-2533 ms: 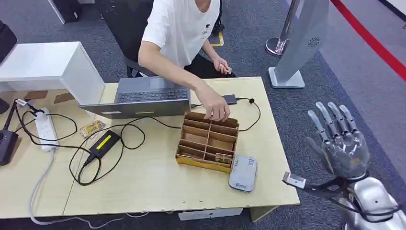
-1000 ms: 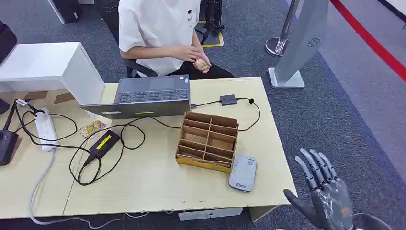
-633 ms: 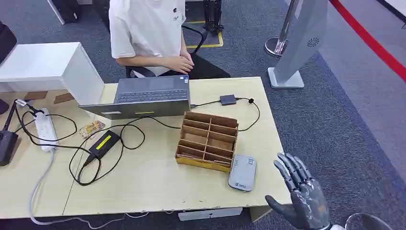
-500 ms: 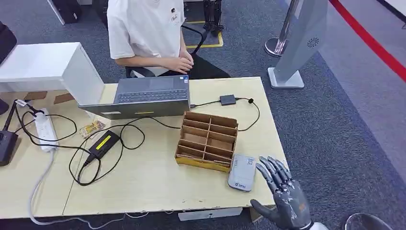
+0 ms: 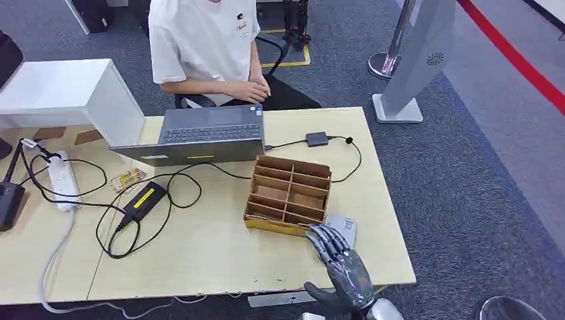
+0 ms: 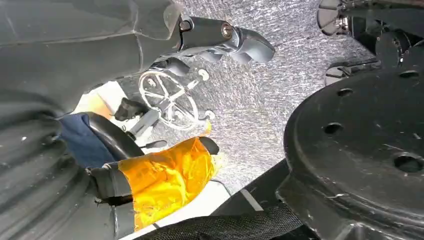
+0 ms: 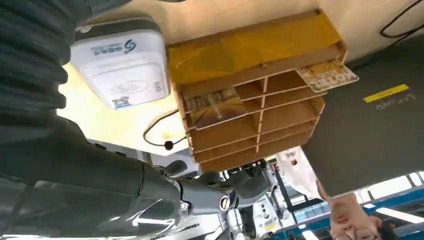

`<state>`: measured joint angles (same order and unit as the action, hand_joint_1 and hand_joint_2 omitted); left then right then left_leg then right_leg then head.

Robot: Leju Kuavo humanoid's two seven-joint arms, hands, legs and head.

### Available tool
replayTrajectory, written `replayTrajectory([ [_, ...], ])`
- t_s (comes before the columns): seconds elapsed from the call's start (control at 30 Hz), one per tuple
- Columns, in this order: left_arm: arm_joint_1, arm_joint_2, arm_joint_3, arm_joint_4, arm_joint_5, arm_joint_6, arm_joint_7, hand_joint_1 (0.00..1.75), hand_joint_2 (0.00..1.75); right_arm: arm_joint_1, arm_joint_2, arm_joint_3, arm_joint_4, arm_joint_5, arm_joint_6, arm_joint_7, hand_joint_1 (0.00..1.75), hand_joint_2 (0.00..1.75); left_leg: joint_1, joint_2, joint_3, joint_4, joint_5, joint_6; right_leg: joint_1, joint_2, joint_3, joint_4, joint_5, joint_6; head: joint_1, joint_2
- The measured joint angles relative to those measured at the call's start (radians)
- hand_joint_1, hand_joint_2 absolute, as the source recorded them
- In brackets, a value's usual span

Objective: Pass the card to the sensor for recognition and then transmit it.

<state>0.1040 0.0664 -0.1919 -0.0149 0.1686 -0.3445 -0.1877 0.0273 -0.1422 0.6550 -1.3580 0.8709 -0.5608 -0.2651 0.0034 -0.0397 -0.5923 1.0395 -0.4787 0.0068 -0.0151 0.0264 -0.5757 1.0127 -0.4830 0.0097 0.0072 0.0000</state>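
The right hand (image 5: 343, 267) is raised over the front right part of the table (image 5: 220, 260), fingers straight and spread apart, holding nothing; its fingertips overlap the near end of the grey card sensor (image 5: 345, 227) in the head view, and whether they touch it cannot be told. The sensor lies flat just beside the right end of the cardboard organiser (image 5: 288, 195), near the table's front right corner; in the right wrist view its white face with a blue logo (image 7: 122, 65) is plain. The organiser is a brown box of open compartments with a yellow front wall. In the right wrist view a card (image 7: 215, 107) sits in a compartment of the row nearest the yellow wall, on the sensor's side, and a second card (image 7: 327, 75) juts out at the organiser's far end. The left hand (image 6: 165, 175) hangs over grey carpet, a yellow-wrapped part showing; its finger position cannot be told. An open laptop (image 5: 210, 133) stands at the table's rear edge, with a person in a white shirt (image 5: 203, 40) seated behind it. A power strip (image 5: 63, 179) and a black adapter (image 5: 145, 200) with looped cables lie on the left half of the table.
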Motion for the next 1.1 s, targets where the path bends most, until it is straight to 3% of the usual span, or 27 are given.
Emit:
replayTrajectory([
  [0.53,-0.002,0.018,-0.015,0.000,-0.030,-0.008,0.005,0.00,1.75,-0.165,0.138,-0.001,0.248,-0.002,-0.025,0.005,0.00,1.75,0.000,0.000,0.000,0.000,0.000,-0.001,0.000,0.000,0.000,0.000,0.000,0.000,0.000,0.000],
  [1.1,-0.003,0.022,-0.016,0.000,-0.040,-0.008,0.005,0.00,1.75,-0.201,0.158,-0.039,0.333,0.011,-0.047,0.028,0.00,1.75,0.000,0.000,0.000,0.000,0.000,-0.001,0.000,0.000,0.000,0.000,0.000,0.000,0.000,0.000],
])
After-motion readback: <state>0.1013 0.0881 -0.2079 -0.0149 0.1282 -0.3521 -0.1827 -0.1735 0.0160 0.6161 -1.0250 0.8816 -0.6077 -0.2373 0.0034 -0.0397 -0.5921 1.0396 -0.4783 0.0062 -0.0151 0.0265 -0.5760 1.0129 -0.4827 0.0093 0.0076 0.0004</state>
